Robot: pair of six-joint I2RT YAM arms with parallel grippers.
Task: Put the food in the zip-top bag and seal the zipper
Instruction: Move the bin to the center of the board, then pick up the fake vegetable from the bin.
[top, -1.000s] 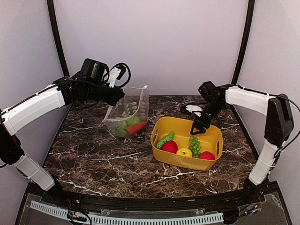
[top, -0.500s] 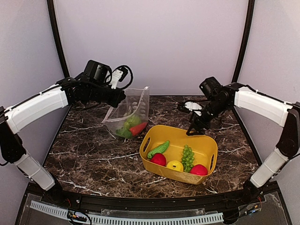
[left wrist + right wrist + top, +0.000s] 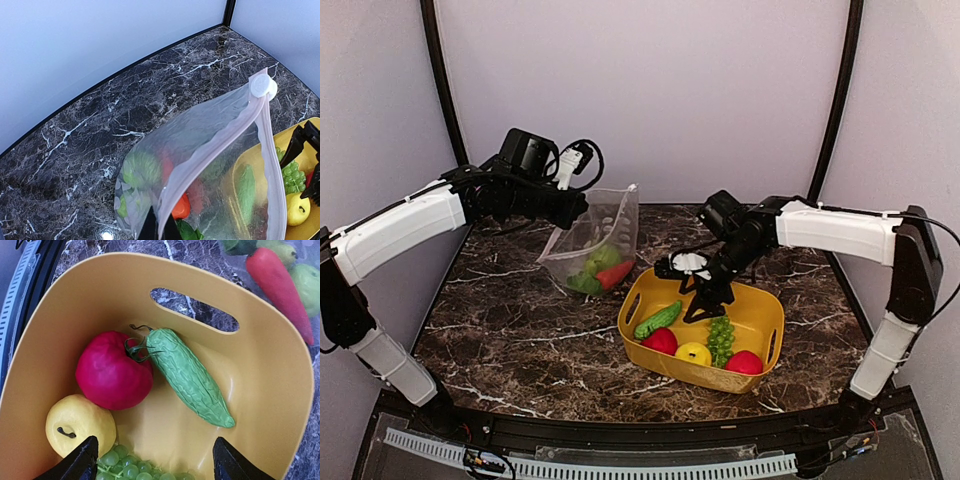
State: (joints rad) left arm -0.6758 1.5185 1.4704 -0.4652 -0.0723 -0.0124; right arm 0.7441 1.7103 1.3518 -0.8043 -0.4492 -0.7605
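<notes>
The clear dotted zip-top bag [image 3: 605, 235] stands open at the back left, with a red-orange carrot [image 3: 617, 275] and leafy greens [image 3: 588, 272] inside. My left gripper [image 3: 575, 207] is shut on the bag's rim and holds it up. In the left wrist view the fingers [image 3: 159, 230] pinch the pinkish zipper strip [image 3: 220, 135], and the white slider [image 3: 261, 86] sits at the far end. My right gripper [image 3: 705, 304] is open and low over the yellow basket [image 3: 770, 300]. In the right wrist view [image 3: 155, 462] it hangs above the cucumber [image 3: 187, 375], a red ball [image 3: 112, 372], the yellow apple and the grapes [image 3: 130, 465].
A second red ball [image 3: 745, 362] lies in the basket's near right corner. The basket's left wall has a handle slot [image 3: 195, 309] and stands close to the bag. Dark marble table [image 3: 520, 330] with grey walls on three sides.
The basket slid left and nearer about a second ago, then stayed. My right gripper moved from the basket's far rim leftward and nearer over the food. The left arm held still.
</notes>
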